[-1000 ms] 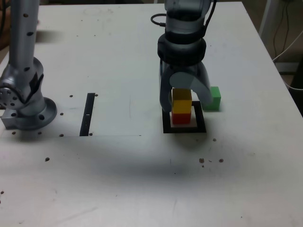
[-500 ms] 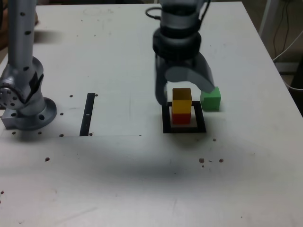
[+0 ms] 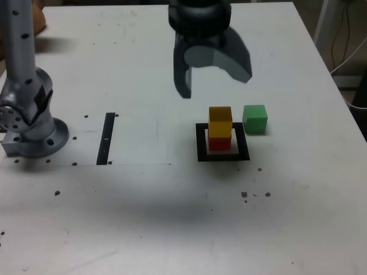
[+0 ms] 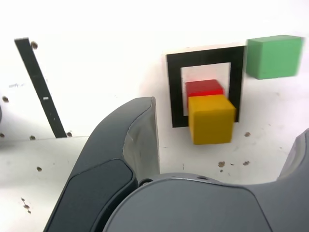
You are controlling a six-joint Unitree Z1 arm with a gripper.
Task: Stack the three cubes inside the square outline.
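Cubes: three small matte blocks, same size, sharp edges. Yellow cube [image 3: 220,121] stacked squarely on red cube [image 3: 218,142], both inside square outline [image 3: 200,143]. Outline flat, thick black frame, white centre, a bit wider than a cube. Green cube [image 3: 255,118] on table [image 3: 172,217] just outside outline, on the exterior view's right, apart from stack. Gripper [image 3: 213,85] smooth grey plastic, rounded curved fingers, spread wide, empty, up in the air above and behind stack, touching nothing. Same spread in wrist view, stack visible between fingers [image 4: 130,145]. Table white, dull, scuffed, speckled with dark specks. Thin black strip [image 3: 106,138] flat on table, well off to the exterior view's left. Arm base [image 3: 28,126] bare silver metal, round, at left edge.
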